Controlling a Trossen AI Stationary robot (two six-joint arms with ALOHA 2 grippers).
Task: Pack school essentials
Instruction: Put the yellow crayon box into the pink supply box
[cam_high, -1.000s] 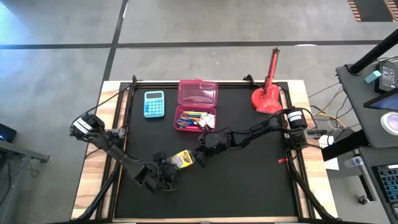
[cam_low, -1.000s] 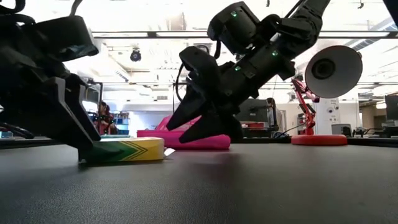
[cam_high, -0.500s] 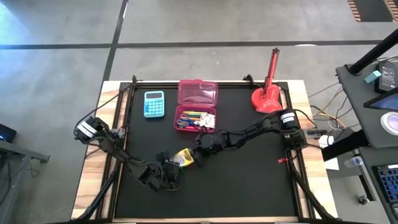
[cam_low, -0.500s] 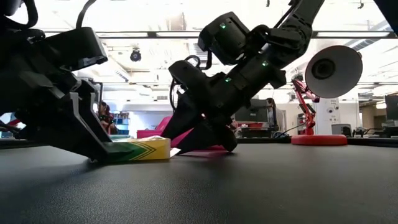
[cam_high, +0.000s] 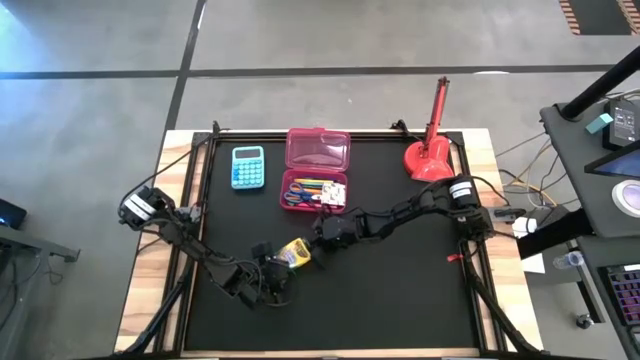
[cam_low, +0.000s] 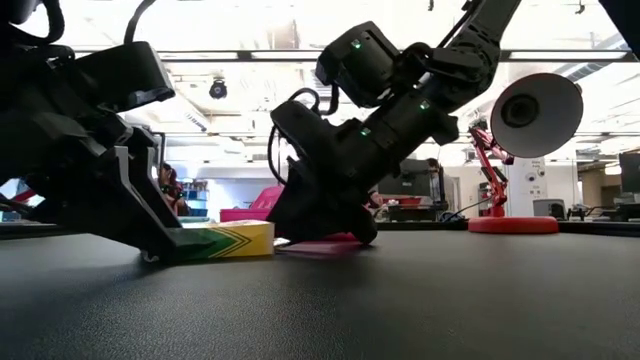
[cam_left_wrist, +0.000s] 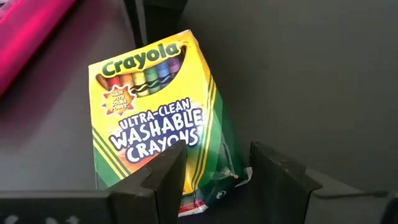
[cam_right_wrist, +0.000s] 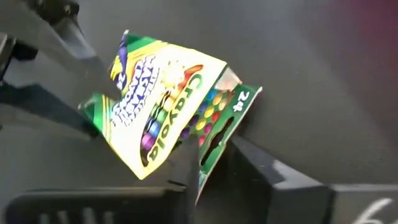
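Note:
A yellow-and-green crayon box (cam_high: 295, 252) lies on the black mat between my two grippers. My left gripper (cam_left_wrist: 214, 158) is at its closed end, slanting down from the near left, fingers on either side of the box (cam_left_wrist: 149, 118). My right gripper (cam_right_wrist: 211, 155) slants down from the right onto the other end, shut on the green flap. In the low view the box (cam_low: 228, 240) rests on the mat between my left gripper (cam_low: 150, 245) and my right gripper (cam_low: 320, 225). Scissors, pens and pencils lie in the pink case's tray (cam_high: 315, 190). My left gripper pinches the box's closed end between its two fingers, by the green narrow side (cam_left_wrist: 214, 165), which looks crumpled there. The fingers slant down from the near left, along the box. The box stays on the mat. My right gripper has the green flap marked 24 (cam_right_wrist: 219, 127), at the box's open end, between its two fingers. It comes slanting down from the table's right side. The flap stands out from the box, and the box rests on the mat.
The translucent pink case stands open at the far middle, lid (cam_high: 318, 150) behind tray. A light-blue calculator (cam_high: 247, 167) lies left of it, and a red desk lamp (cam_high: 432, 152) stands at the far right. The mat's near right corner is bare.
My right gripper has gone down and toward the table's left onto the box's open end, and its fingers have closed on the flap. The box has stayed on the mat, held at its other end by my left gripper.

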